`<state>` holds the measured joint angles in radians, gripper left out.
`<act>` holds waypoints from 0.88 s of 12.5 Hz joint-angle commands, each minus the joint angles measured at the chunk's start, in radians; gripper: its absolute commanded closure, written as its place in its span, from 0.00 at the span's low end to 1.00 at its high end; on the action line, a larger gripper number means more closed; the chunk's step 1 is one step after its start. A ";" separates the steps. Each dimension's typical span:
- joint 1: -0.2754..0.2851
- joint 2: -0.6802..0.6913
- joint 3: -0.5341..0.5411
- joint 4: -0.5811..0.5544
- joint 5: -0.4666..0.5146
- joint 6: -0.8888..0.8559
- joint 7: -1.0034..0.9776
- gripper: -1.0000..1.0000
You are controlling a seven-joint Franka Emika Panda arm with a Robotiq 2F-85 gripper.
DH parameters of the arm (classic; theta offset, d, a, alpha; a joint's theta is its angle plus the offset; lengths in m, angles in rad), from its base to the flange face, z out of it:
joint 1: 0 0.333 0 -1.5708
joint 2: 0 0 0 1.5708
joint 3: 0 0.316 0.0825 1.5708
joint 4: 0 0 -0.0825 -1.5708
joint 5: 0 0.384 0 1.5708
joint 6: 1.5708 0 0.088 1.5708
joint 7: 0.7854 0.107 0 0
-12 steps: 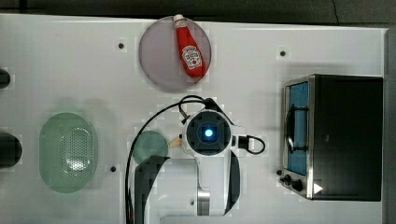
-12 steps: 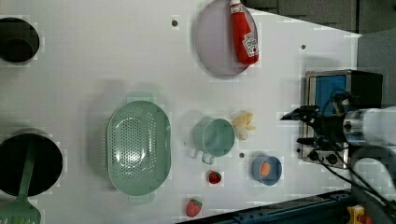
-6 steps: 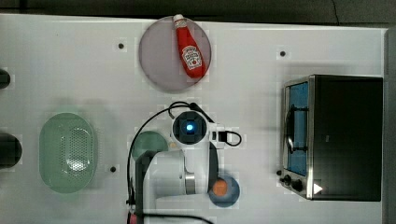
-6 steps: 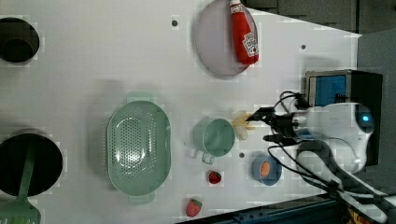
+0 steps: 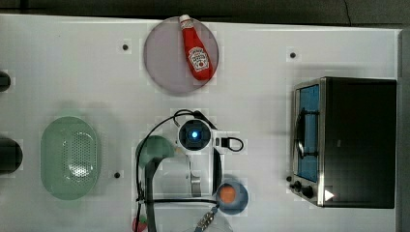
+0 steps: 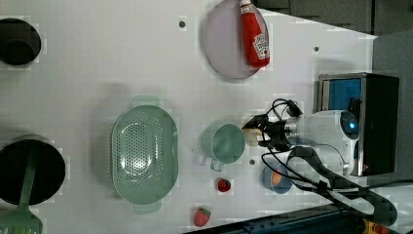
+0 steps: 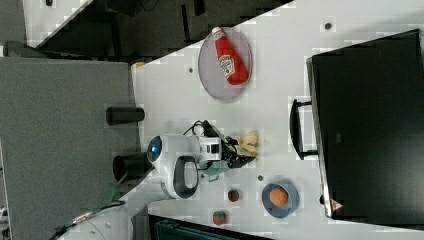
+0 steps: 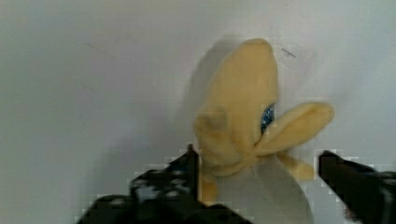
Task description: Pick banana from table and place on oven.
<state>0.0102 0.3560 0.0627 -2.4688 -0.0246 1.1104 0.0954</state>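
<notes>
Wrist view: tool [image 8: 259,175] stood open, one black finger [image 8: 180,179] touching the banana's [image 8: 247,119] side, the other finger close beside a peel flap. The banana, a yellow plush with peel flaps spread, lay flat on the white desk [image 8: 93,93], between the fingers. Its long axis ran away from the camera, rounded tip pointing off from the tool.

Left view: tool [image 6: 260,132] over the banana [image 6: 251,137], just beside the green cup [image 6: 224,143].

Right view: banana [image 7: 248,141] on the desk, between the arm and the oven [image 7: 367,120], well apart from the oven's handle.
</notes>
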 commanded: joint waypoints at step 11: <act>0.004 -0.266 0.008 0.037 0.001 -0.020 0.032 0.75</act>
<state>0.0116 0.1931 0.0710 -2.4688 -0.0365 1.0850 0.0959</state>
